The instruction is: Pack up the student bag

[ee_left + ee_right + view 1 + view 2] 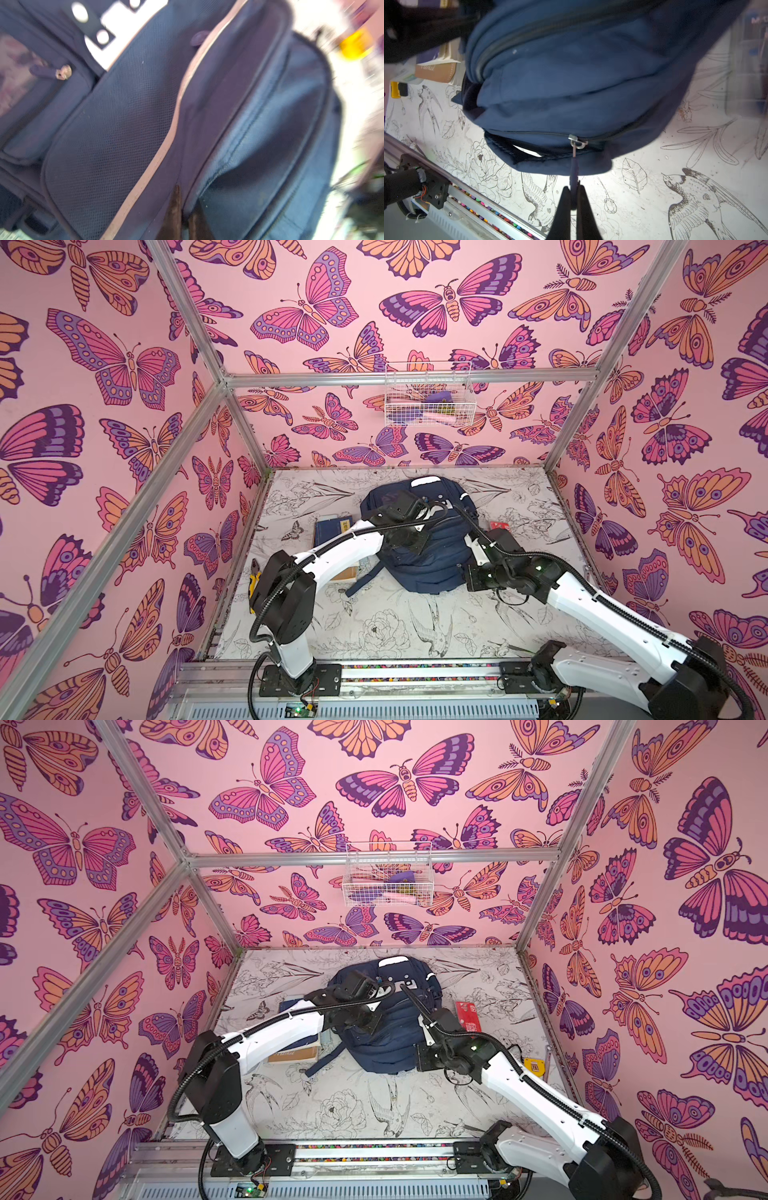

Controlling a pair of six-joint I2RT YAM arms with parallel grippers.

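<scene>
Lying mid-table: one student bag (428,568) (386,1048), navy, flat on the flower-printed table (374,626) at the centre of both top views, with one strap trailing toward the lower left.
Arms: two, both reaching to the bag. One comes from the lower left over the bag's upper part, the other from the lower right to its right-hand lower edge.
Left gripper (185,203): one, fingers drawn narrow and almost together. The tips sit on the bag's fabric beside a tan piping line. Whether any cloth is pinched between them cannot be told.
Right gripper (573,188): one, narrow, clamped on one blue zipper pull (574,166). The pull runs straight up to one metal slider (576,141) on the bag's edge.
Books: two, left of the bag in a top view, a blue book (332,531) above a tan notebook (345,574), both partly under the left arm.
Red packet (467,1015): one, right of the bag, just beside the right arm.
Tape measure (534,1065): one, yellow, near the table's right edge.
Pliers (254,578): one pair, yellow-handled, at the table's left edge, partly hidden by the left arm.
Wire basket (399,406): one, white, on the back wall at upper centre. Its contents are too small to count.
</scene>
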